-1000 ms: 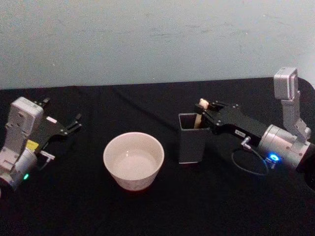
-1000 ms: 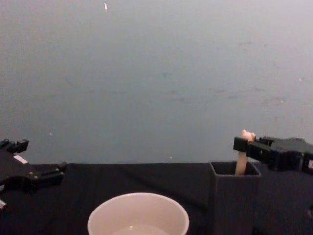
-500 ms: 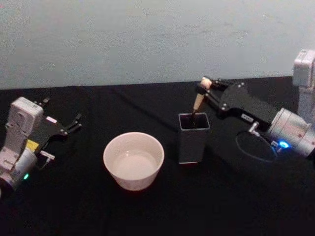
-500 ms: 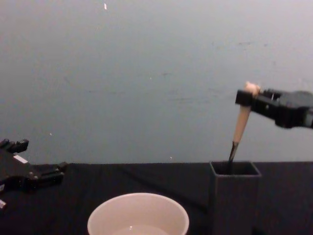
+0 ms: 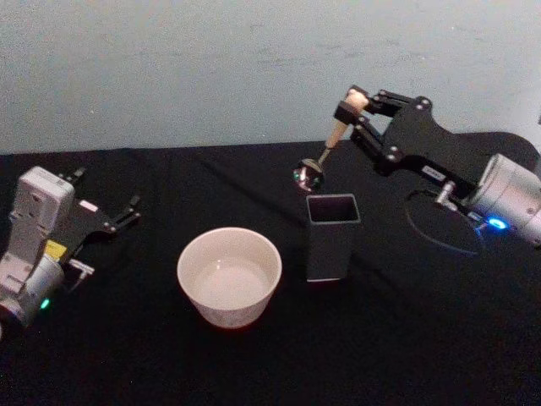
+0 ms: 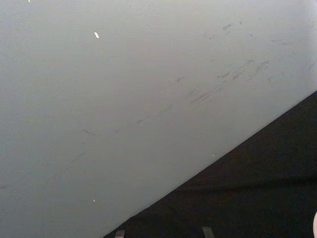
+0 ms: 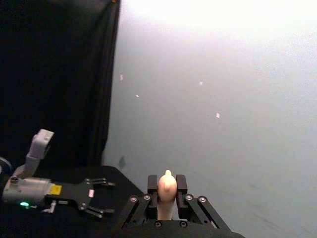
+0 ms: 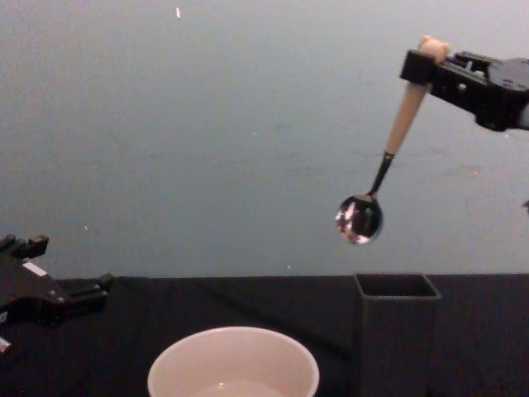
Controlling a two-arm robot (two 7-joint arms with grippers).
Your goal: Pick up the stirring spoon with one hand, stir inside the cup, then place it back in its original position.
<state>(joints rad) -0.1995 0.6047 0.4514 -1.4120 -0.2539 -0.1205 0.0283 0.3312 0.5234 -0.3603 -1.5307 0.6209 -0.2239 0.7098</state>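
- The right gripper point(image 5: 348, 108) is held high above the holder point(image 5: 332, 241), its fingers closed narrowly on the spoon point(image 5: 328, 145), which is pinched just under the bear head.
- The spoon is hung clear above the holder's mouth. Its long axis is steeply tilted, with the bear head up and the bowl down, slanted toward the cup point(image 5: 229, 275) beside the holder.
- The left gripper point(image 5: 108, 193) is parked beyond the cup from the holder, fingers spread, nothing held.

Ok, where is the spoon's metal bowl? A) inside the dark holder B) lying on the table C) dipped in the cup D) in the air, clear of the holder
D: the right gripper holds the stirring spoon by its handle top, bowl hanging above the holder; the left gripper sits idle at left.
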